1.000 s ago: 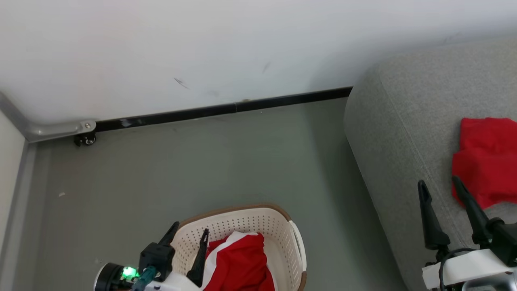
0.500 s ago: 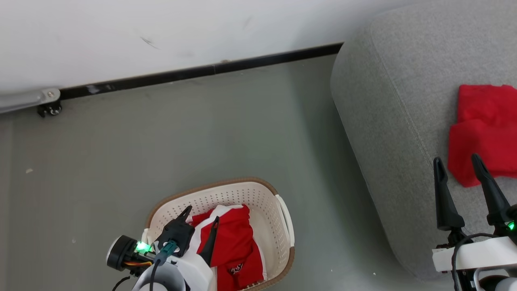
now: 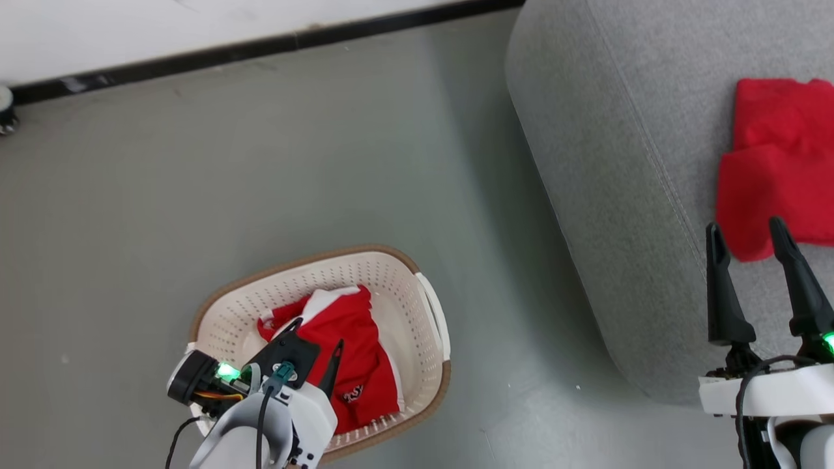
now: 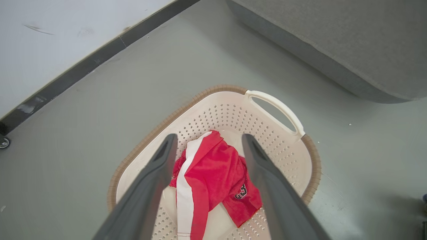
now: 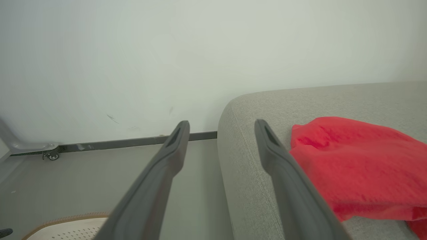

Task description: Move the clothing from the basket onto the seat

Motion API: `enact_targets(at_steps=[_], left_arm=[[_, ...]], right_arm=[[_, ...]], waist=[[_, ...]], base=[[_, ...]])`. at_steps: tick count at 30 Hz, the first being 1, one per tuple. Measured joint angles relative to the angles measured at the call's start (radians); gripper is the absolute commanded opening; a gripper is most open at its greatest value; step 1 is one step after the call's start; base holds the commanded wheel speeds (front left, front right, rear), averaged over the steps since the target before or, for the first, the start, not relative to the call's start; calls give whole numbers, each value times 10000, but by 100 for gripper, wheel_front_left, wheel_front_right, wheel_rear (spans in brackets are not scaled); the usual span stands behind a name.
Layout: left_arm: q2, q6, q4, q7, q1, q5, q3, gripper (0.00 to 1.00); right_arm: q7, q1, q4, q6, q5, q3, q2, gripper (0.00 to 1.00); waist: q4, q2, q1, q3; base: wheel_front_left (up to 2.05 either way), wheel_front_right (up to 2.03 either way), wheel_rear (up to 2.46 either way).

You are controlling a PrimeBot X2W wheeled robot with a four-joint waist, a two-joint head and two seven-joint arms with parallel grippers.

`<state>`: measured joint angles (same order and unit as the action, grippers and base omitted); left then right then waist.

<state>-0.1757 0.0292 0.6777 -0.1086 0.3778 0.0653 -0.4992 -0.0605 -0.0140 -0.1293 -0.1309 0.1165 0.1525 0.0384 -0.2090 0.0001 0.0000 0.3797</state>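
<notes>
Cream perforated plastic, brown-rimmed, the basket (image 3: 313, 257) stood on the floor. The red clothing (image 3: 355, 319) in it lay lengthwise from the far wall to the near rim, printed end nearest. The left gripper (image 3: 319, 332) hung over it, fingers spread wide and empty. On the grey seat (image 3: 619, 163), near its left edge, lay another red garment (image 3: 775, 163) — the right gripper (image 3: 745, 226) gaped just before it, holding nothing.

**Q:** What identifies the left gripper (image 3: 318, 332), the one over the basket (image 3: 365, 249)?

**A:** Two long, dark, tapered fingers (image 3: 332, 365) on a black block (image 3: 287, 348). Behind it are a white rounded shell (image 3: 306, 413), a teal plug (image 3: 282, 372), a black cable (image 3: 260, 423) and a black round module (image 3: 192, 385) with a green light (image 3: 227, 371) and orange wires (image 3: 215, 395).

**Q:** And the right gripper (image 3: 744, 225), well apart from the basket?

**A:** Same dark fingers, with a white housing (image 3: 769, 394), a looped black lead (image 3: 739, 404) and a green lamp (image 3: 829, 340).
</notes>
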Motion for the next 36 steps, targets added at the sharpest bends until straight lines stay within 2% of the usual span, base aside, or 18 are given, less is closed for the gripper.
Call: enact_targets(at_steps=[15, 20, 36], left_arm=[[-192, 61, 1333, 140, 1169, -359, -15, 100], [-424, 67, 1685, 207, 1637, -458, -6, 100], [-790, 332, 2654, 481, 2924, -888, -46, 100]], right_arm=[[-355, -574, -4, 0, 305, -349, -2, 100], [-468, -802, 10, 0, 433, -477, -2, 100], [-986, -1781, 334, 0, 777, -934, -4, 100]], waist=[[-641, 0, 0, 1467], [-827, 0, 0, 1940], [-1374, 0, 0, 3459]], base=[[0, 0, 0], [0, 0, 0], [0, 0, 0]])
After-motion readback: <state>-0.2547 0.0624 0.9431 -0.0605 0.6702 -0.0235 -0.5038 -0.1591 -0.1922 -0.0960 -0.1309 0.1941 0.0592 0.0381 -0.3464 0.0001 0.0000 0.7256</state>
